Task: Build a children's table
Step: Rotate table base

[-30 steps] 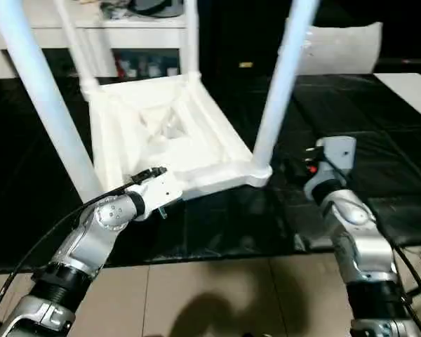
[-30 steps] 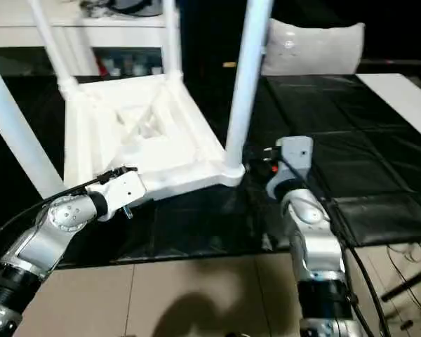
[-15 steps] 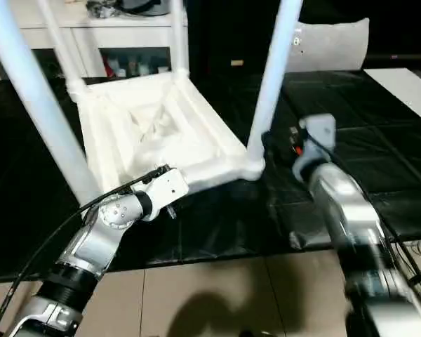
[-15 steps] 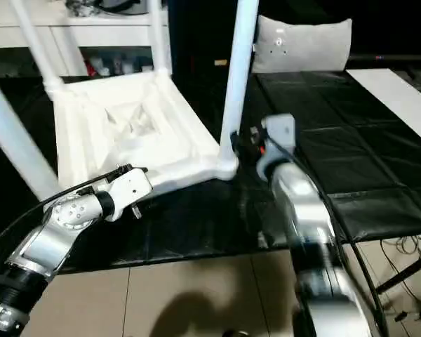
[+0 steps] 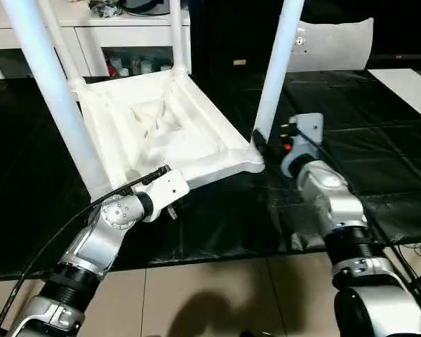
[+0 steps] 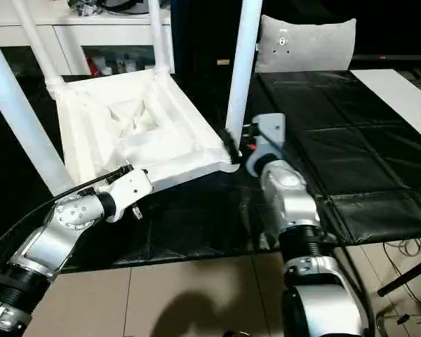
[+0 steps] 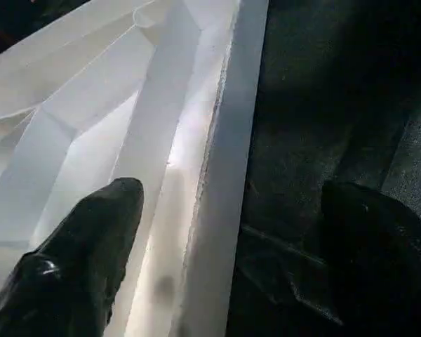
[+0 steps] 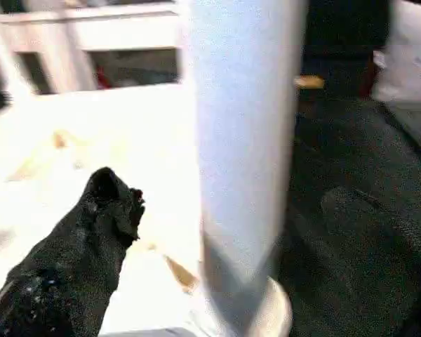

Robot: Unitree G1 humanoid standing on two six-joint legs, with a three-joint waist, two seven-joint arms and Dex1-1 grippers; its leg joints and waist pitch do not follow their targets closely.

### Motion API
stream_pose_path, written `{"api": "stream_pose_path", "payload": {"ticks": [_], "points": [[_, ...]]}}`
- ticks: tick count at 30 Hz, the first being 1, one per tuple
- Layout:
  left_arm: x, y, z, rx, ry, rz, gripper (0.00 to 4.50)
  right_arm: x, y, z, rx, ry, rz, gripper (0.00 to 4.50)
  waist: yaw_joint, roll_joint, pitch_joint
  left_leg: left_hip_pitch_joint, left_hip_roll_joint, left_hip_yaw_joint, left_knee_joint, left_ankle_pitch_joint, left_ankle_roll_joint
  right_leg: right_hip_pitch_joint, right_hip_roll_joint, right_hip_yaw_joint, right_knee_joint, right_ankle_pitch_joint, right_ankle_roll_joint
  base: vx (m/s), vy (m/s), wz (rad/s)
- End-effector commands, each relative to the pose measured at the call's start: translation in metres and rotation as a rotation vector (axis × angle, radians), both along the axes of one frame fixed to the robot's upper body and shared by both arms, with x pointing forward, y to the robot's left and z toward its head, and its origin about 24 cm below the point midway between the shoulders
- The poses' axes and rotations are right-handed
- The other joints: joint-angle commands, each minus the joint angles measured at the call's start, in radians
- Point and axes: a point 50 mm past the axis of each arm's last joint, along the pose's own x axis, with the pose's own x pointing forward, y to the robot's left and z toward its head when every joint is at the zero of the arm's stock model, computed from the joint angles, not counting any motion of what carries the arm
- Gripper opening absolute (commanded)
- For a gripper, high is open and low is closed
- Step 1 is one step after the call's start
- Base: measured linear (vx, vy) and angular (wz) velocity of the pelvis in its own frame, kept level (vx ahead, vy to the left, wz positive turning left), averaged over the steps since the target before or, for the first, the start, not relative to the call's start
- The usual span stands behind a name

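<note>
The children's table stands upside down on the black mat, its ribbed white tabletop [image 5: 161,133] tilted toward me and its legs pointing up. My left gripper [image 7: 231,196] is open at the tabletop's near edge, with one black finger [image 7: 91,239] inside the rim [image 7: 228,175] and the other over the mat. My right gripper [image 8: 266,210] is open at the base of the near-right leg [image 5: 274,70]. That leg [image 8: 242,140] rises between its fingers, one finger [image 8: 91,239] on the tabletop side. The near-left leg [image 5: 56,105] stands just behind my left wrist.
A white shelf unit [image 5: 112,35] runs along the back and a grey cushion [image 5: 333,42] sits at the back right. A white board [image 5: 414,84] lies at the far right of the black mat [image 5: 379,154]. Tiled floor [image 5: 217,295] lies in front; cables [image 6: 407,246] trail at the lower right.
My right arm has reached forward and to the left, bringing its open gripper up to the base of the near-right leg. The left arm has stayed at the rim. The camera has shifted slightly.
</note>
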Motion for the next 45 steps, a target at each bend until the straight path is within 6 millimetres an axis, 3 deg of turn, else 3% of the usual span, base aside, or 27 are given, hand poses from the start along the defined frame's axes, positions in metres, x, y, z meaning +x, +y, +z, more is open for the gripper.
{"api": "stream_pose_path", "payload": {"ticks": [1,8,12,14,15,16,17,20,23,27,31,32,36,39,40,43,45], "points": [[0.004,-0.004,0.008,0.006,-0.028,-0.011,4.44,0.004,0.002,0.009,0.006,-0.039,0.003,4.5,0.005,0.005,-0.078,-0.007,0.019,0.007,-0.07,-0.156,0.058,0.072,-0.051,0.059,-0.054,-0.363,-0.104,0.0,0.0,0.0],[0.007,-0.004,0.01,0.005,-0.041,0.0,4.44,0.025,-0.009,0.011,-0.018,0.003,-0.123,4.5,0.004,0.009,-0.078,-0.005,0.016,0.008,-0.068,-0.178,0.043,0.071,-0.054,0.058,-0.054,-0.383,-0.123,0.0,0.0,0.0],[0.008,-0.003,0.01,0.013,-0.044,0.006,4.44,0.033,-0.014,0.016,-0.031,0.02,-0.167,4.5,0.006,0.013,-0.082,-0.008,0.017,0.006,-0.066,-0.159,0.046,0.073,-0.053,0.059,-0.045,-0.334,-0.139,0.0,0.0,0.0],[0.009,-0.001,0.01,0.021,-0.05,0.017,4.44,0.036,-0.02,0.018,-0.028,0.039,-0.207,4.5,0.007,0.013,-0.081,-0.009,0.017,0.007,-0.066,-0.16,0.051,0.073,-0.053,0.06,-0.041,-0.311,-0.157,0.0,0.0,0.0],[0.009,-0.001,0.01,0.021,-0.05,0.017,4.44,0.036,-0.02,0.018,-0.028,0.039,-0.207,4.5,0.008,0.007,-0.082,-0.009,0.016,0.008,-0.066,-0.16,0.053,0.074,-0.052,0.059,-0.04,-0.315,-0.159,0.0,0.0,0.0],[0.011,0.0,0.01,0.025,-0.06,0.035,4.44,0.037,-0.026,0.019,-0.033,0.039,-0.247,4.5,0.009,0.009,-0.081,-0.008,0.017,0.008,-0.066,-0.16,0.051,0.072,-0.053,0.06,-0.04,-0.32,-0.158,0.0,0.0,0.0],[0.012,0.001,0.01,0.026,-0.062,0.042,4.44,0.038,-0.028,0.019,-0.029,0.038,-0.257,4.5,0.009,0.004,-0.08,-0.006,0.018,0.01,-0.066,-0.165,0.053,0.07,-0.052,0.06,-0.043,-0.331,-0.157,0.0,0.0,0.0],[0.015,0.004,0.009,0.032,-0.08,0.083,4.44,0.038,-0.038,0.021,0.018,0.021,-0.303,4.5,0.027,0.007,-0.078,0.0,0.019,0.012,-0.065,-0.18,0.046,0.064,-0.053,0.06,-0.048,-0.375,-0.134,0.0,0.0,0.0],[0.015,0.004,0.009,0.032,-0.084,0.086,4.44,0.037,-0.042,0.021,0.031,0.011,-0.314,4.5,0.031,0.011,-0.078,-0.001,0.019,0.01,-0.066,-0.189,0.04,0.065,-0.053,0.059,-0.047,-0.38,-0.124,0.0,0.0,0.0],[0.016,0.002,0.008,0.031,-0.088,0.085,4.44,0.034,-0.051,0.02,0.057,0.003,-0.346,4.5,0.034,0.009,-0.081,-0.002,0.018,0.011,-0.065,-0.19,0.04,0.066,-0.052,0.058,-0.048,-0.374,-0.12,0.0,0.0,0.0],[0.018,-0.002,0.008,0.025,-0.1,0.081,4.44,0.031,-0.063,0.02,0.102,-0.018,-0.409,4.5,0.042,0.004,-0.082,-0.001,0.019,0.012,-0.064,-0.172,0.048,0.064,-0.052,0.059,-0.047,-0.373,-0.116,0.0,0.0,0.0],[0.019,-0.006,0.008,0.018,-0.107,0.079,4.44,0.027,-0.071,0.02,0.107,-0.047,-0.435,4.5,0.041,-0.006,-0.082,-0.004,0.018,0.013,-0.065,-0.167,0.049,0.066,-0.051,0.058,-0.047,-0.374,-0.116,0.0,0.0,0.0],[0.019,-0.006,0.008,0.018,-0.11,0.08,4.44,0.024,-0.074,0.02,0.103,-0.059,-0.448,4.5,0.049,-0.002,-0.083,-0.001,0.019,0.014,-0.065,-0.15,0.051,0.063,-0.052,0.06,-0.047,-0.377,-0.102,0.0,0.0,0.0],[0.018,-0.006,0.005,0.028,-0.114,0.075,4.44,0.004,-0.084,0.012,0.069,-0.092,-0.472,4.5,0.054,-0.006,-0.077,0.005,0.015,0.018,-0.065,-0.155,0.053,0.059,-0.046,0.063,-0.059,-0.392,-0.076,0.0,0.0,0.0],[0.017,-0.006,0.005,0.03,-0.114,0.075,4.44,-0.002,-0.086,0.01,0.063,-0.094,-0.476,4.5,0.057,-0.007,-0.081,0.007,0.019,0.016,-0.067,-0.144,0.052,0.057,-0.046,0.066,-0.05,-0.371,-0.077,0.0,0.0,0.0],[0.017,-0.006,0.004,0.032,-0.116,0.074,4.44,-0.011,-0.086,0.007,0.058,-0.095,-0.478,4.5,0.064,-0.008,-0.08,0.002,0.02,0.016,-0.07,-0.134,0.046,0.059,-0.044,0.069,-0.046,-0.354,-0.074,0.0,0.0,0.0],[0.016,-0.003,0.003,0.043,-0.119,0.072,4.44,-0.03,-0.083,0.002,0.045,-0.086,-0.482,4.5,0.064,-0.009,-0.077,0.003,0.016,0.018,-0.071,-0.153,0.043,0.058,-0.043,0.072,-0.051,-0.377,-0.063,0.0,0.0,0.0]]}}
